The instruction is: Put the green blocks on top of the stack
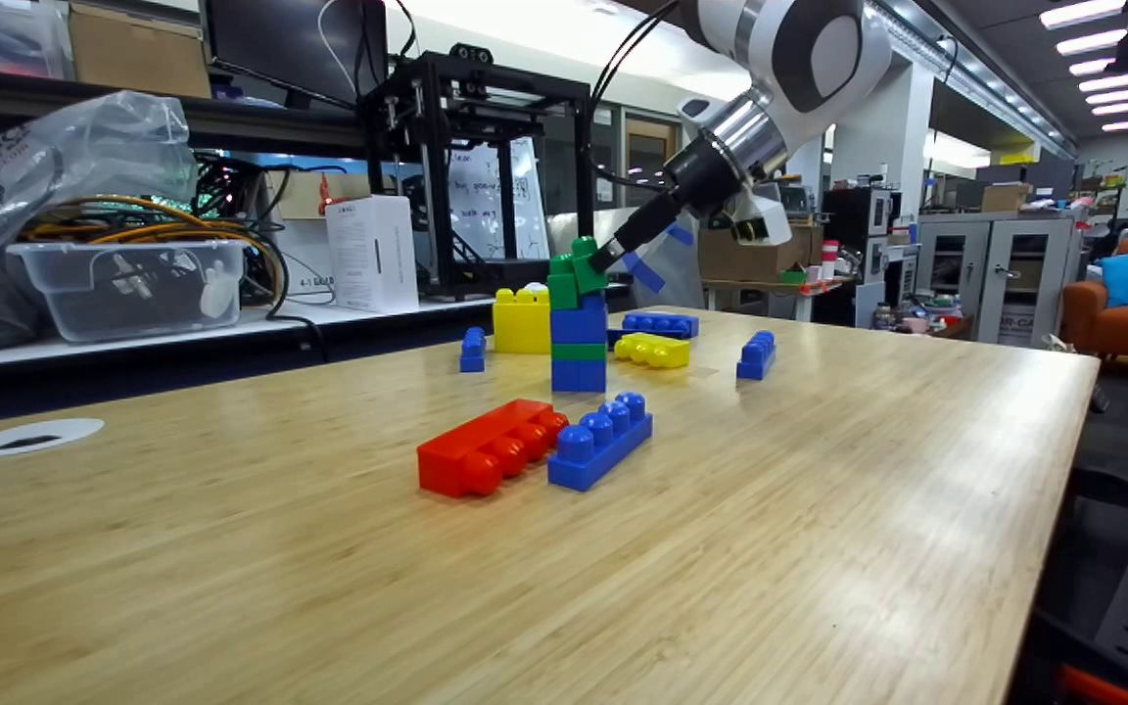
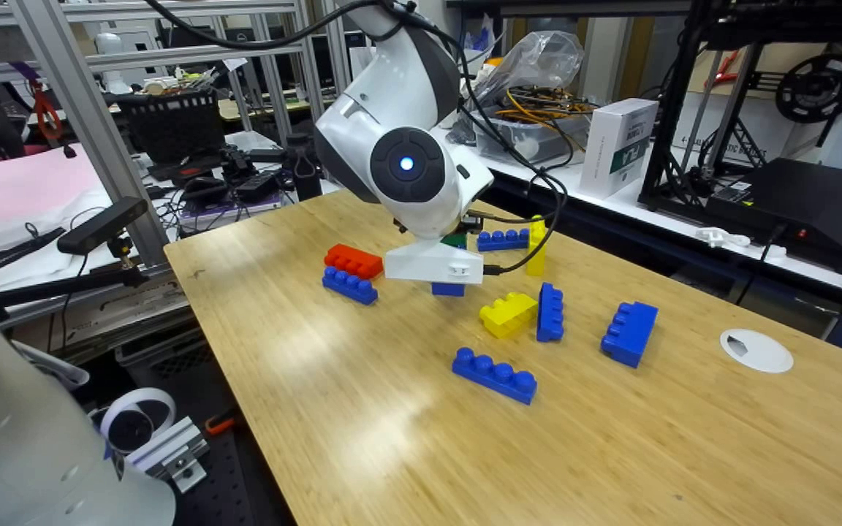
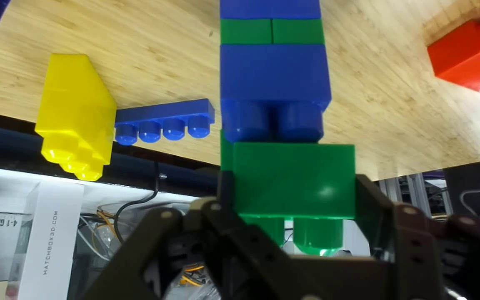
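Jaws are clamped on 1 tilted green block (image 3: 294,181) over the stack (image 1: 579,333); the other block (image 1: 561,291) seems placed, 1 unseated.

In the dark, matt claw (image 3: 294,193), a smooth, glossy green plastic block (image 3: 294,177). Just below the claw, a stack (image 3: 273,71) of smooth blue and green plastic. Farther below, a surface (image 1: 721,548) of grained, lightly shining wood. Well apart from the claw, a shiny red plastic brick (image 1: 471,450) and a crinkled clear plastic bag (image 1: 109,157).
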Motion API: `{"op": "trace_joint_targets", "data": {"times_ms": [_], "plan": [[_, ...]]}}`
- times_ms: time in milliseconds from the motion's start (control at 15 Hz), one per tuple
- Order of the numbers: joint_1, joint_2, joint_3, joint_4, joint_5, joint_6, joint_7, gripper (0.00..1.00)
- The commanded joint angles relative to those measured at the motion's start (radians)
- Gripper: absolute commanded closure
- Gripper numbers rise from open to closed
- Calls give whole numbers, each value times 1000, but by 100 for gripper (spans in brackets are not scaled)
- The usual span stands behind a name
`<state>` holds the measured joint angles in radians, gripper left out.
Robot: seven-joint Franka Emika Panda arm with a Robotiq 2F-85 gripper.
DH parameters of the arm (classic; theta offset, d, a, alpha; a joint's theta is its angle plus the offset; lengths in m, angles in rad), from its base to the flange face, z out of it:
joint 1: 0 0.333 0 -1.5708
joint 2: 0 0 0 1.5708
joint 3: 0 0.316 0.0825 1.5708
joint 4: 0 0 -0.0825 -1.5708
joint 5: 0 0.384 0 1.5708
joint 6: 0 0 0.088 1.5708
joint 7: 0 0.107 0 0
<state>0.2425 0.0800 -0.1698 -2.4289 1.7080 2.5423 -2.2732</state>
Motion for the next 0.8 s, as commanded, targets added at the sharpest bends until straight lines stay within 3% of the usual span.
{"op": "trace_joint_targets", "data": {"times_ms": [0,467,733], "plan": [[-93,40,79,33,21,-18,-64,56],[-146,77,121,66,10,-43,-84,56],[-179,116,113,87,-9,-129,-69,56]]}}
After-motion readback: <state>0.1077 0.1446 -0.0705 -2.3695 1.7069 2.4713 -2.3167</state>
